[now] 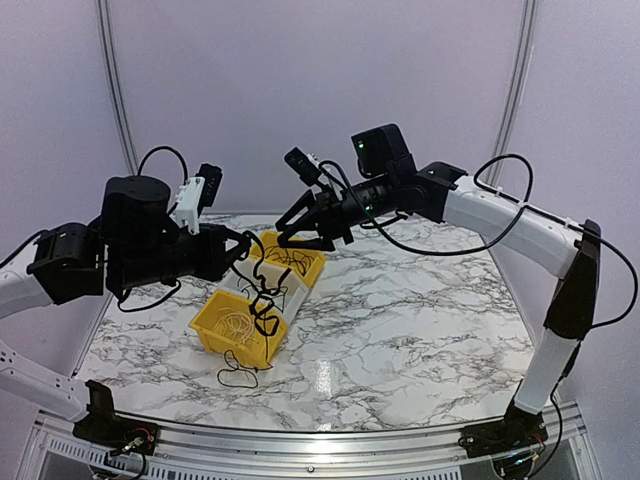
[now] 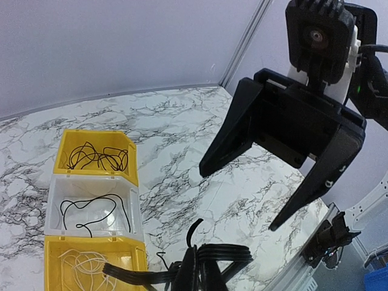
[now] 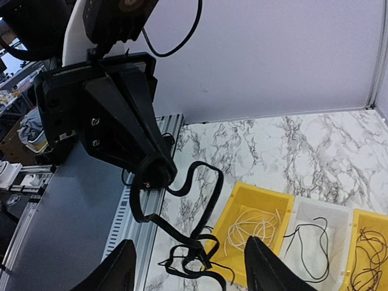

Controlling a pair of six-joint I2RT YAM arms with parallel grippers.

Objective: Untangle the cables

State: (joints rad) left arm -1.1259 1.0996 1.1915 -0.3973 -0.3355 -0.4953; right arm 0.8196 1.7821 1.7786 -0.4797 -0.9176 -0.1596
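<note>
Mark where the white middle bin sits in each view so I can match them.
Top external: white bin just left of centre.
Left wrist: white bin at lower left.
Right wrist: white bin at bottom right.
Shared landmark: the adjoining yellow bin holding white cables.

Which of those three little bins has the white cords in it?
The yellow bin at the near end of the row; its white cords set it apart. The clear middle bin and the far yellow bin hold black cords.
</note>
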